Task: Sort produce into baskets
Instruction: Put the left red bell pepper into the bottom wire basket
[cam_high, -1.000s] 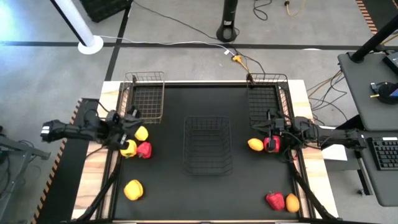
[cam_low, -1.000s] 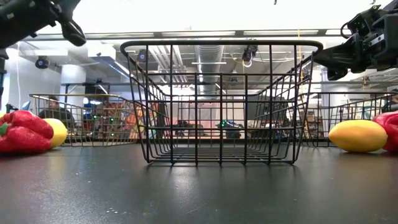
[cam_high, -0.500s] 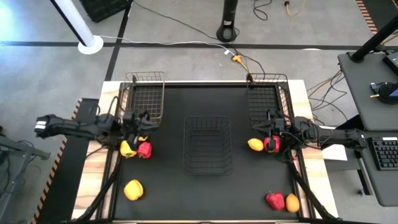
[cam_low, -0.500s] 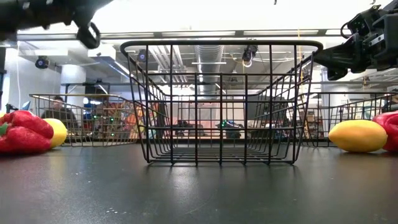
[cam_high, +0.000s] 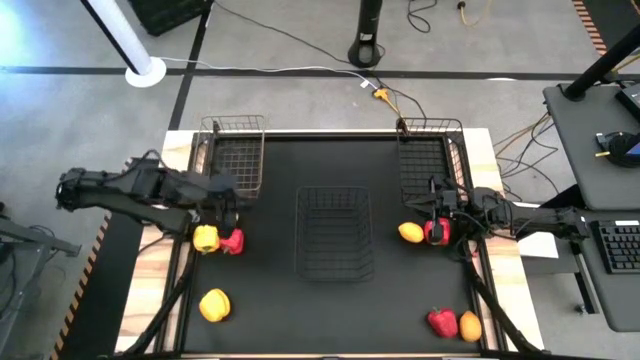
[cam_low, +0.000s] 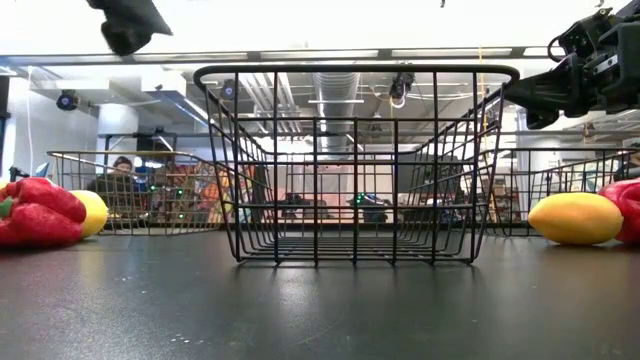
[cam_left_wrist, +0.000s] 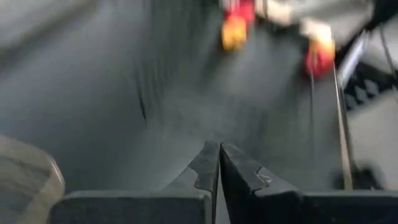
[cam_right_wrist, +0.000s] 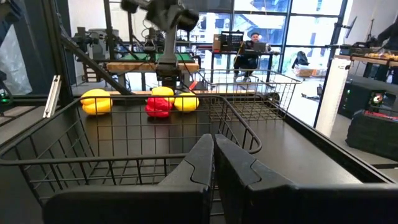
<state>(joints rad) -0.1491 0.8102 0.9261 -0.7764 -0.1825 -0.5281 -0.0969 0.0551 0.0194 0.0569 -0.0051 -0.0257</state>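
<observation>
My left gripper (cam_high: 230, 198) is shut and empty, high above the table at its left side (cam_left_wrist: 219, 155), over a yellow pepper (cam_high: 206, 238) and a red pepper (cam_high: 232, 241). My right gripper (cam_high: 430, 210) is shut and empty (cam_right_wrist: 213, 149), held above a red pepper (cam_high: 436, 232) and an orange-yellow fruit (cam_high: 410, 233) at the right side. A dark wire basket (cam_high: 335, 232) stands in the middle, a copper one (cam_high: 233, 152) at the far left, and another dark one (cam_high: 425, 160) at the far right. All three look empty.
A yellow piece (cam_high: 214, 304) lies near the front left. A red pepper (cam_high: 441, 321) and an orange fruit (cam_high: 470, 325) lie at the front right corner. The right wrist view shows one more yellow piece (cam_right_wrist: 186, 101) beside the left group. A person (cam_right_wrist: 249, 46) sits in the room behind.
My left gripper has risen and gone a little toward the far edge and the table's middle, away from the peppers under it, staying shut. The produce has stayed in place.
</observation>
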